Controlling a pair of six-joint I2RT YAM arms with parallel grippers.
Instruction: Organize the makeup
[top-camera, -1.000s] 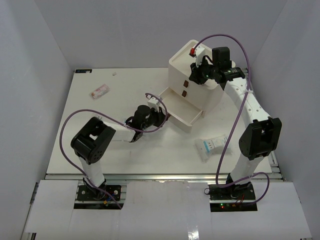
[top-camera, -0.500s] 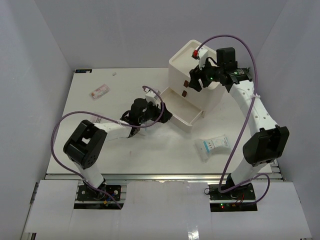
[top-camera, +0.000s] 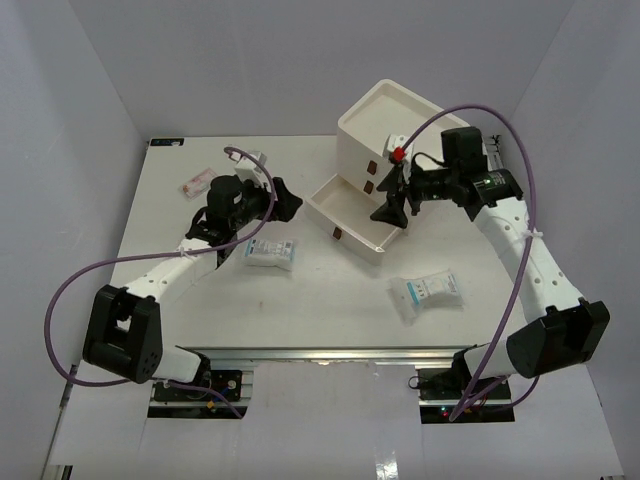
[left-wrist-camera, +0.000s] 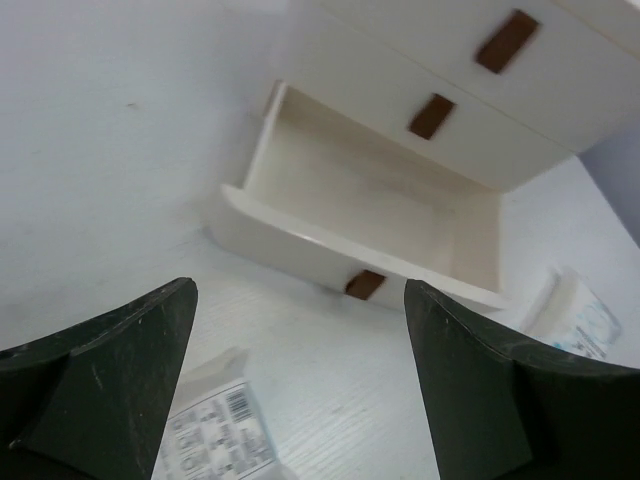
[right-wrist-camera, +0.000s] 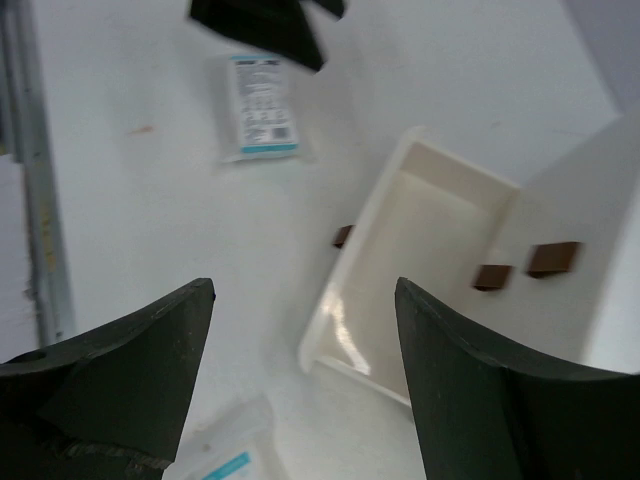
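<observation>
The three-drawer box (top-camera: 395, 125) stands ahead of both arms. Its bottom drawer (top-camera: 352, 214) is pulled out and seemingly empty (one corner is shadowed). The left gripper (top-camera: 288, 202) and right gripper (top-camera: 392, 198) both gape wide, holding nothing. A teal-print packet (top-camera: 270, 253) lies just beneath the left gripper. It would be best to lower squarely, pinch its short sides, then carry it to the right and a little forward into the drawer.

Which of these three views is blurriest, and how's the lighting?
Top external: sharp, evenly lit, soft shadows only. Left wrist: open drawer fairly crisp, near dark fingers sharp-edged. Right wrist: blurriest, smeared throughout; print on the white packet is unreadable.
</observation>
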